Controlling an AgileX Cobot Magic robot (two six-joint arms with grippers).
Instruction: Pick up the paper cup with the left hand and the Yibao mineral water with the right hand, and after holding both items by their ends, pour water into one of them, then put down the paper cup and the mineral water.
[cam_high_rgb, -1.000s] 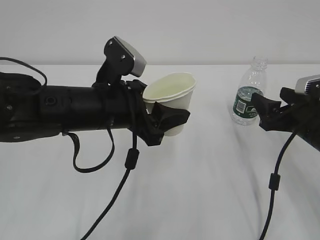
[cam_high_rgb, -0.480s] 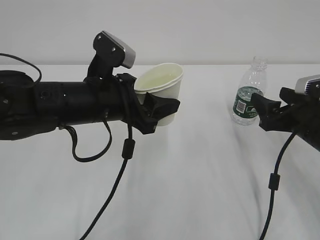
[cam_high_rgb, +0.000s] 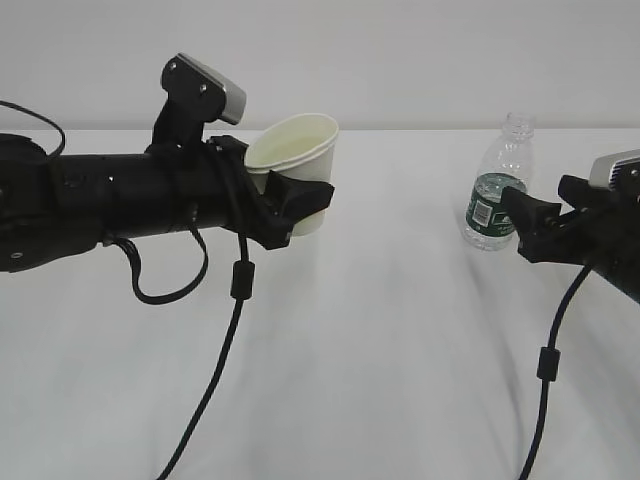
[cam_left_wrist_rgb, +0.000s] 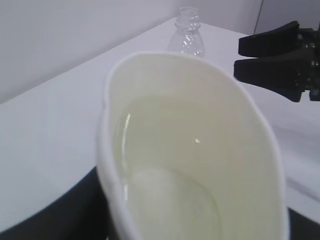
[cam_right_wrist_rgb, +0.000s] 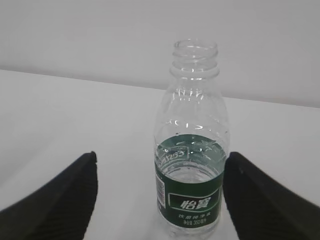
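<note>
White paper cup pinched aloft, bottle waiting at right.
My left hand (cam_high_rgb: 290, 205) squeezes the paper cup (cam_high_rgb: 295, 165) mid-frame, mouth tilted; my right hand (cam_high_rgb: 520, 230), jaws spread, flanks the standing Yibao mineral water (cam_high_rgb: 497, 190), ready to grasp.

white table (cam_high_rgb: 380, 380), plain, perhaps grey wall (cam_high_rgb: 420, 50)
</note>
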